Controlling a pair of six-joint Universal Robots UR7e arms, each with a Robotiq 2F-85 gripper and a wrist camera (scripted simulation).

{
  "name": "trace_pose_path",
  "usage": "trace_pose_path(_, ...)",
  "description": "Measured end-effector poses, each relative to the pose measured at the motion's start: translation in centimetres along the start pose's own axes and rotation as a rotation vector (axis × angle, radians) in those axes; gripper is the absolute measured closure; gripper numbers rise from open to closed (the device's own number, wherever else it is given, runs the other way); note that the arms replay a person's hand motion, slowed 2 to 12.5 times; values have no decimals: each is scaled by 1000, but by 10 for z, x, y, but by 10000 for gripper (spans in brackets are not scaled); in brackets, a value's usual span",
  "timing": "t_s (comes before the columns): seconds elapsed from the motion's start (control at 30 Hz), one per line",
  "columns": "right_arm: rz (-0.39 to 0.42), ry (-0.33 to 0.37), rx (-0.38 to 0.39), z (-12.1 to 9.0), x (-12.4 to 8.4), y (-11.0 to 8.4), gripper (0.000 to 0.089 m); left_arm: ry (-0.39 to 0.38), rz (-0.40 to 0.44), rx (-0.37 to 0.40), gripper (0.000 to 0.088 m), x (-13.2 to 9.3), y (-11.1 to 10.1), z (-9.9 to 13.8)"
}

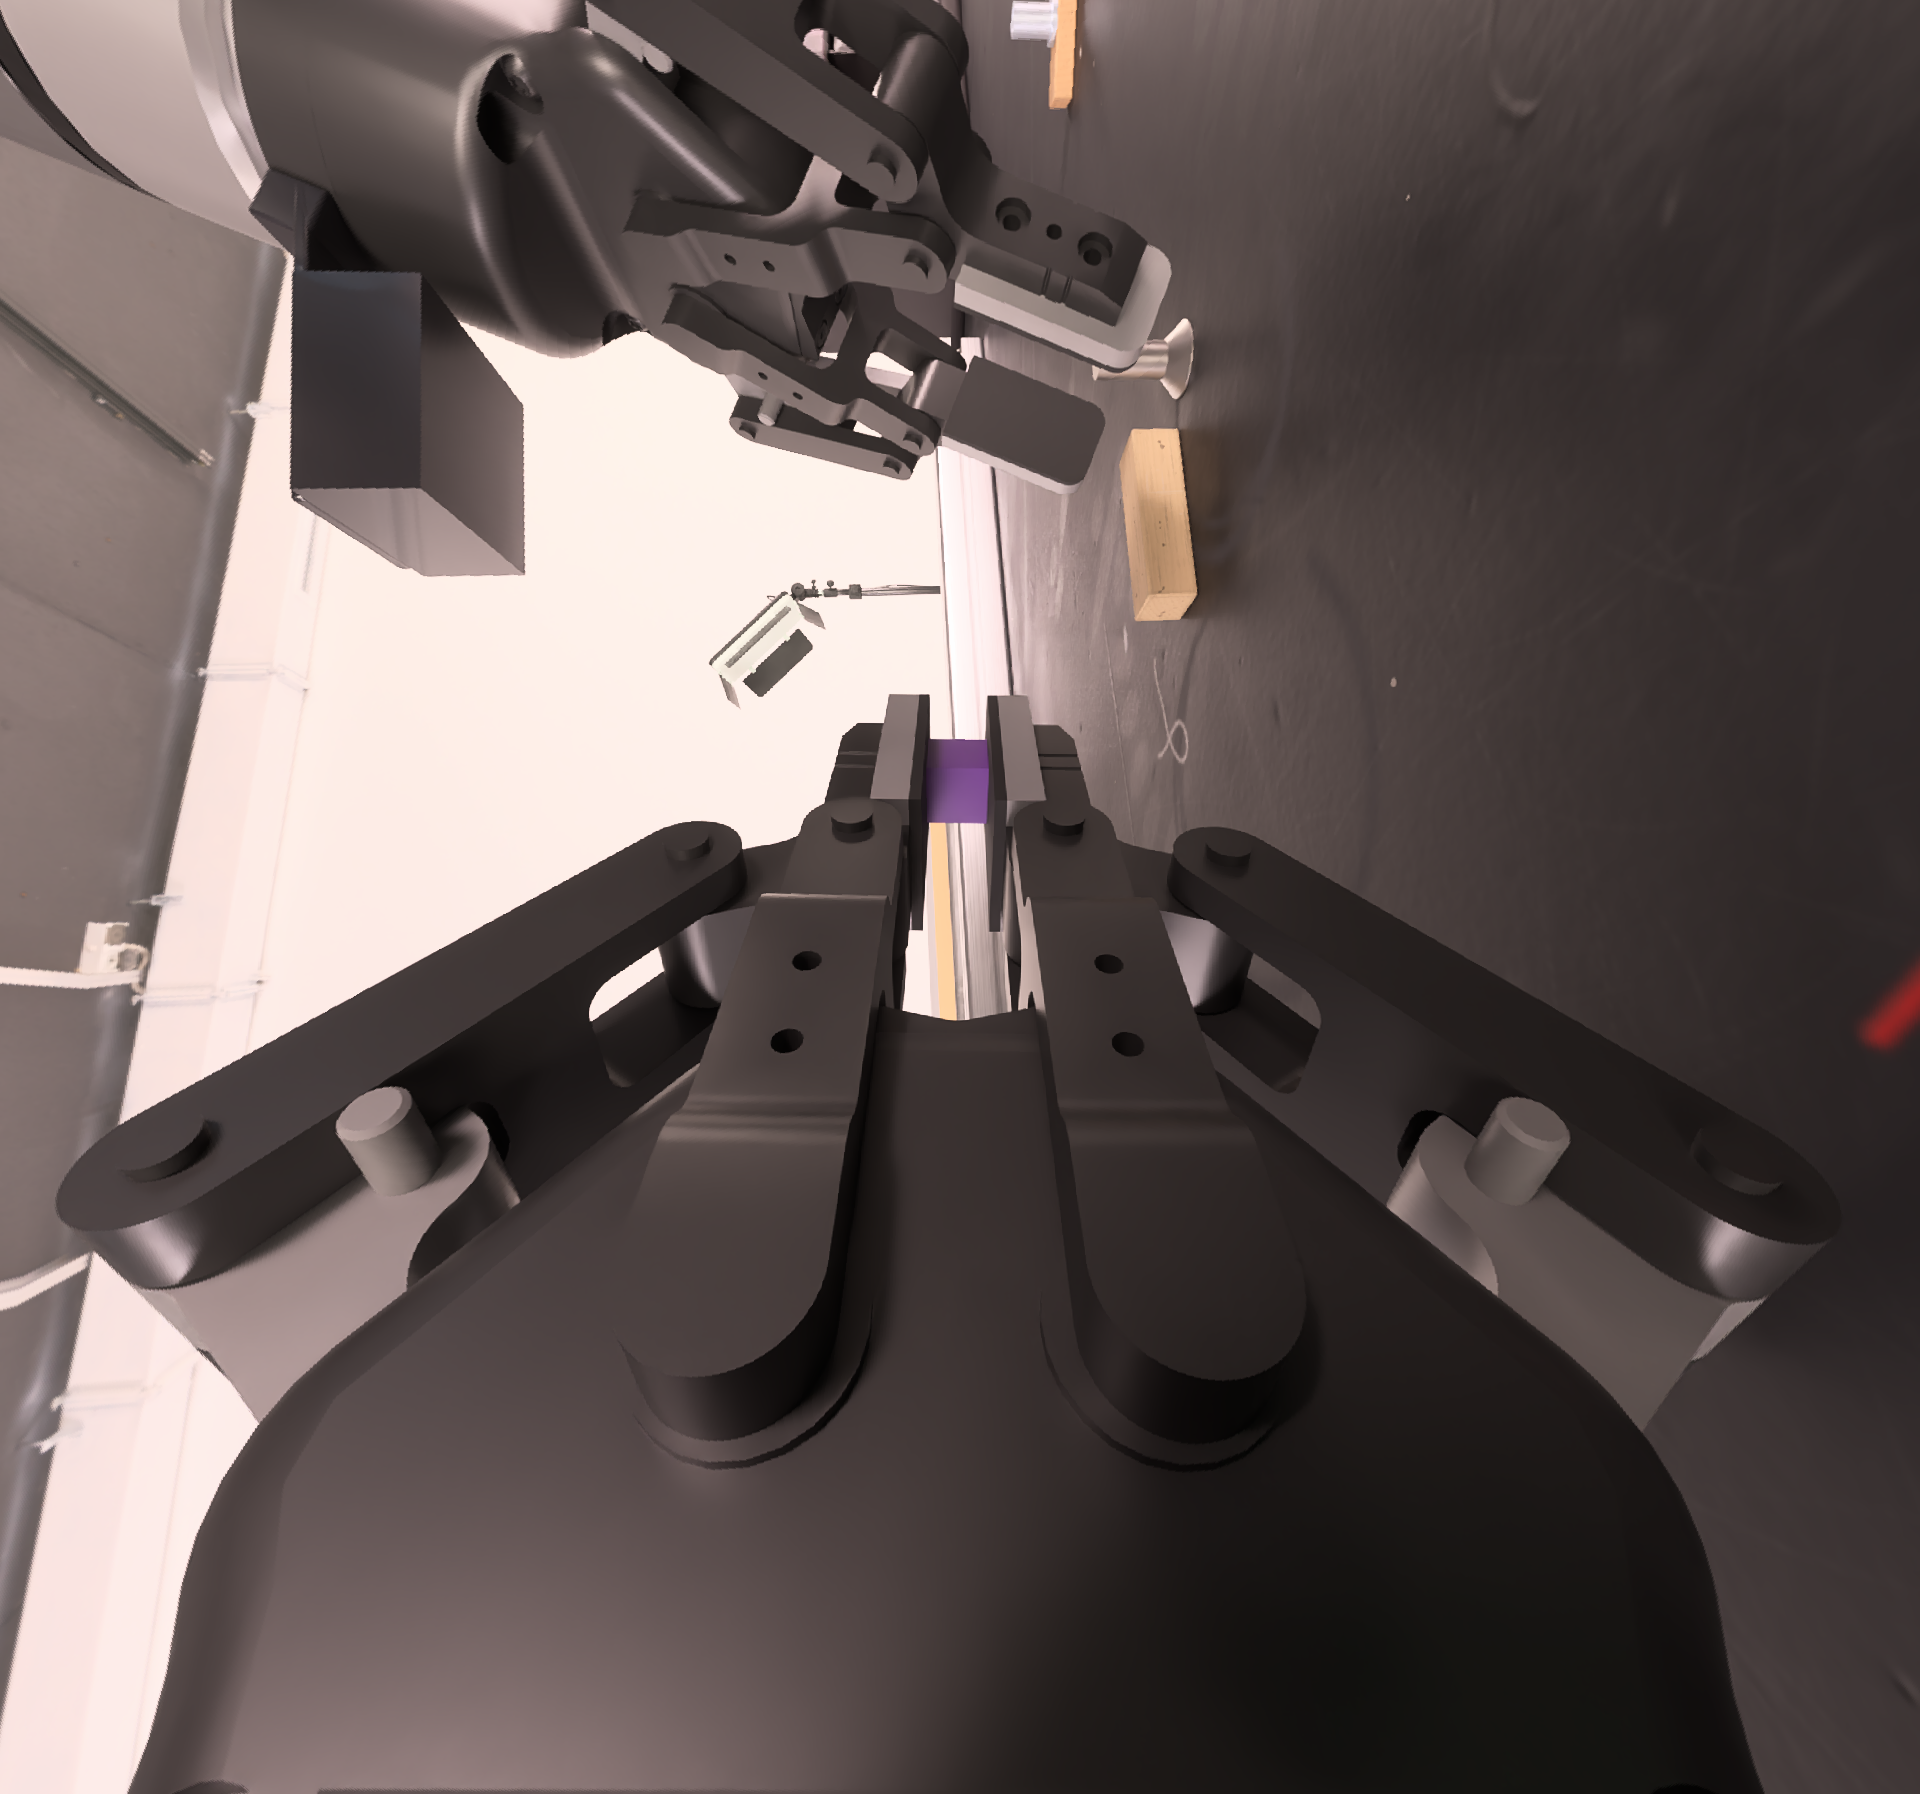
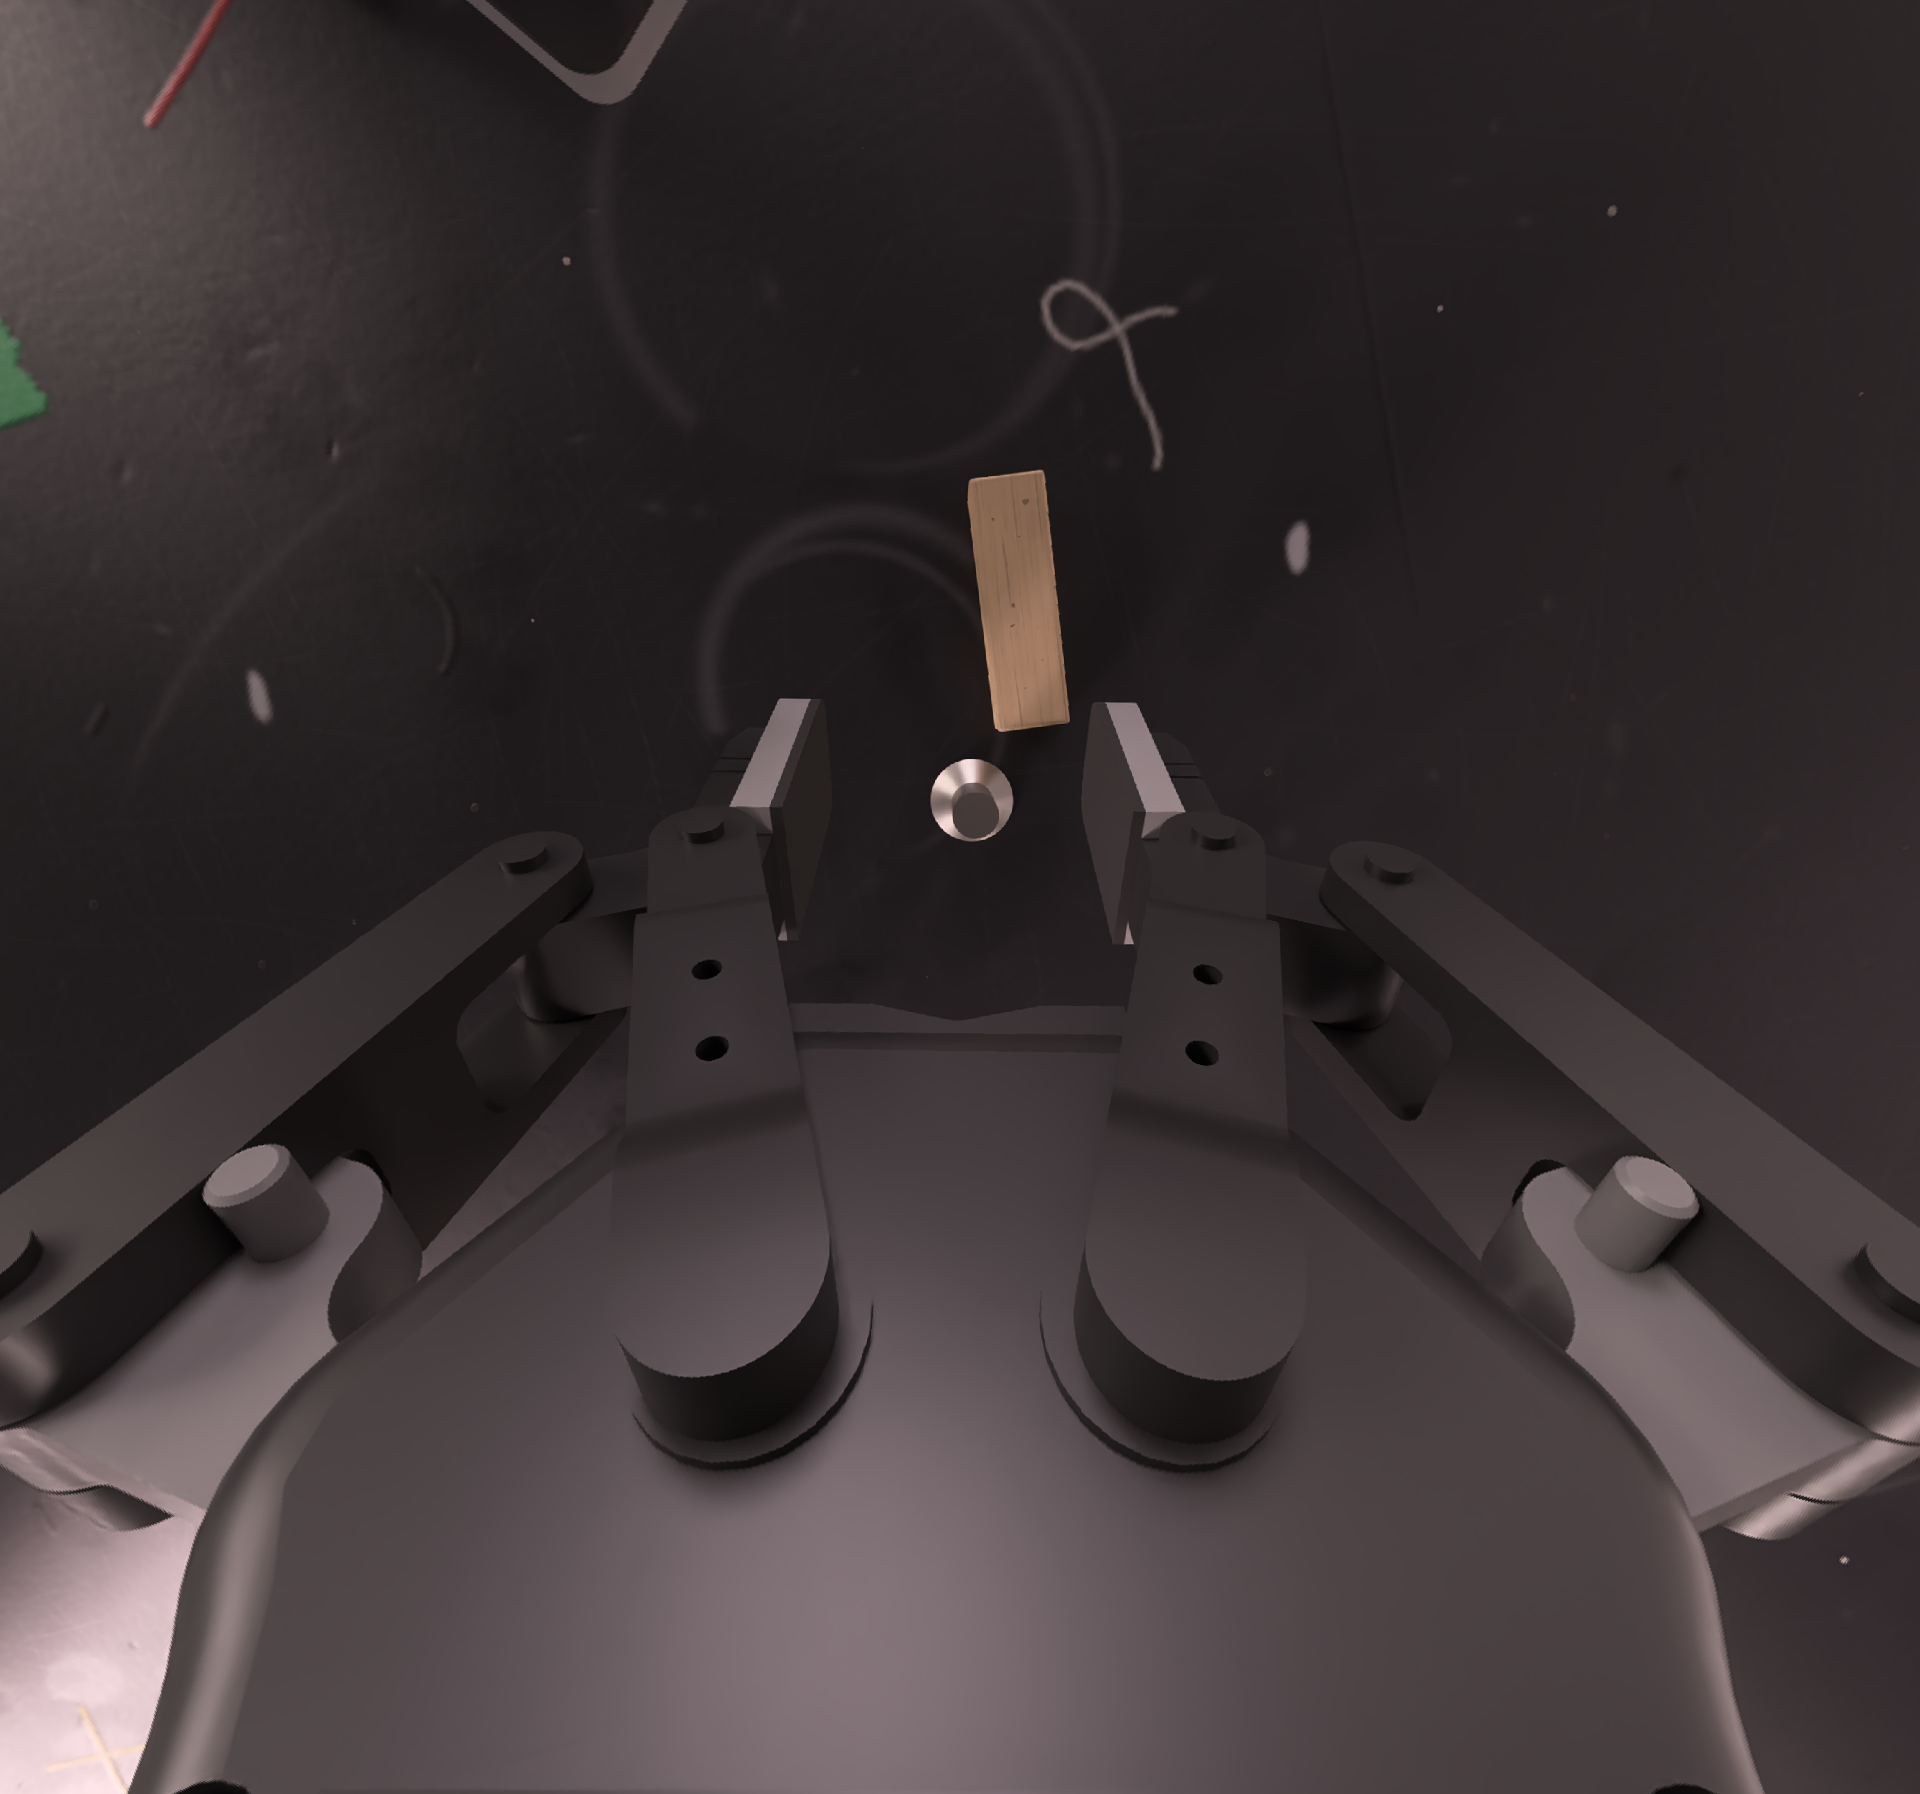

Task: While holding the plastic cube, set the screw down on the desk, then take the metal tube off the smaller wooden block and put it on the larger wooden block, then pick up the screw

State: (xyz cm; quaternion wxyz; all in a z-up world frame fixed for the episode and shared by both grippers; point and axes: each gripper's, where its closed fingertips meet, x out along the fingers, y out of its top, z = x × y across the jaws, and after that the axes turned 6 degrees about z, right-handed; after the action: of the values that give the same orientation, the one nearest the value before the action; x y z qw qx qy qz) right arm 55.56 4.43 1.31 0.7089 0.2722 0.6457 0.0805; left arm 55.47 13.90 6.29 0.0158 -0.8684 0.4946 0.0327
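Nearest, in the left wrist view: left gripper [image 1: 956, 721] shut tight on the purple plastic cube [image 1: 956, 783], one pad against each side face. Holds it off the desk [image 1: 1558, 601], turned sideways to the surface; probably parked there so the cube stays out of the other arm's way, as the task demands.

Further out: right gripper [image 2: 956, 778] pointing straight down, fingers spread apart with nothing gripped between the pads. Straddles the screw [image 2: 969, 802], which stands on its flat head on the desk, shaft up toward the camera, clear of both fingers in the right wrist view. Reads as the first step done: screw set down and let go. Stands steady on that wide head, and easy to grip by the shaft later.

Just beyond the screw: the larger wooden block [image 2: 1016, 601], lying flat on the desk, top bare and free to take the tube.

Farther still: the smaller wooden block [image 1: 1062, 14], thin and flat, with the metal tube [image 1: 1034, 17] upright on it, untouched. Looks like the next target for the freed right gripper.

A box at the far end of the desk, mostly hidden behind the right gripper in the left wrist view; none of these things inside it.
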Motion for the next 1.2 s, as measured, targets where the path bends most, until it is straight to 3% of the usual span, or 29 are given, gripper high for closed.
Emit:
trace_pose_path(0.47, 82, -10, 16, 2, -10, 5, 438, -6, -1, -2, 787, 0, 0, 1)
trace_pose_path(0.7, 119, -50, 27, 8, -19, 3, 432, -7, -2, -3, 787, 0, -1, 1)
trace_pose_path(0.93, 150, -155, 44, 24, -34, -5, 410, -7, -1, -6, 787, 0, -1, 2)
trace_pose_path(1.2, 216, -344, 93, 50, -62, -19, 398, -10, -3, -8, 787, 0, -1, 2)
